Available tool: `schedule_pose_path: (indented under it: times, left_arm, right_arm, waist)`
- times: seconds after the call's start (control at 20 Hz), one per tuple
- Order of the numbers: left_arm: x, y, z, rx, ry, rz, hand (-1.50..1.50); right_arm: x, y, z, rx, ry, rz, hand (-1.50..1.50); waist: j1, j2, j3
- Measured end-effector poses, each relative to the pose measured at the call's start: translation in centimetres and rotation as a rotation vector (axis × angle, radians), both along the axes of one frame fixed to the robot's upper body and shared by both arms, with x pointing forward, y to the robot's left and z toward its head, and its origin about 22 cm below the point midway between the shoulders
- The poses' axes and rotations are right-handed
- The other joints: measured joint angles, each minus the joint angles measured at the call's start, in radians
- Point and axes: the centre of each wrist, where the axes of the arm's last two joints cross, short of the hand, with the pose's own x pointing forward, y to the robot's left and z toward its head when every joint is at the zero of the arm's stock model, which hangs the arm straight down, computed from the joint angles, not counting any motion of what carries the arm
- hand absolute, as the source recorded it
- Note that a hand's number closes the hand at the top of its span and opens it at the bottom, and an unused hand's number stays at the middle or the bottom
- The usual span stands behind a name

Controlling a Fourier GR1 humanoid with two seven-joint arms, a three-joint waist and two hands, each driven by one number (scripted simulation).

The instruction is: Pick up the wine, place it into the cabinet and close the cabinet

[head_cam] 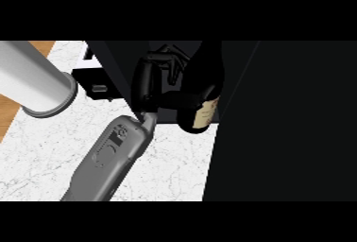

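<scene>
A dark wine bottle (203, 71) with a cream label (204, 116) is held in front of the black cabinet's shadowed opening, neck pointing away from me and base nearest me. My left hand (148, 81) is shut on the bottle, the thumb across its body just above the label and the fingers curled round its far side. Its grey forearm (111, 158) comes in from the lower left. The cabinet (286, 123) fills the right of the view as one black mass; its door and shelves cannot be told apart. My right hand does not show.
A thick white cylinder (35, 75) reaches in from the upper left. A small black box (97, 82) sits behind the hand. The white marble counter (167, 160) spreads below, with a wooden strip (7, 118) at the far left.
</scene>
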Motion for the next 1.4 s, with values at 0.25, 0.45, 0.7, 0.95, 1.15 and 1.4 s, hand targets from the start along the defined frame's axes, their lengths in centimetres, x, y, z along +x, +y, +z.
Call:
schedule_pose_path:
  times: [0.25,0.45,0.7,0.95,1.15,1.4]
  left_arm:
    - [1.6,-0.5,-1.1,0.049,-0.007,0.027,1.5]
    - [1.9,-0.4,-2.7,0.063,-0.003,0.029,1.5]
    - [2.5,-0.2,-4.5,0.068,0.01,0.038,1.5]
    - [2.3,-0.2,-6.6,0.07,0.038,0.045,1.5]
    - [2.3,-0.3,-8.0,0.096,0.065,0.055,1.5]
    - [2.3,0.2,-10.7,0.166,0.076,0.079,1.5]
  right_arm:
    - [0.0,0.4,0.1,-0.001,0.0,0.025,-1.5]
    - [0.3,0.0,0.0,-0.001,0.002,0.014,-1.5]
    - [0.4,0.0,-0.4,-0.004,0.002,0.027,-1.5]
    - [0.5,0.1,-0.4,-0.004,0.005,0.033,-1.5]
    - [0.7,0.0,-0.5,-0.011,0.01,0.035,-1.5]
    - [1.0,0.0,-0.5,-0.005,0.009,0.047,-1.5]
  waist:
    - [-0.005,0.001,0.0]
    - [-0.003,0.001,-0.001]
    - [-0.005,0.002,0.0]
    - [-0.007,0.002,-0.001]
    - [-0.014,0.003,-0.001]
    - [-0.018,0.005,-0.001]
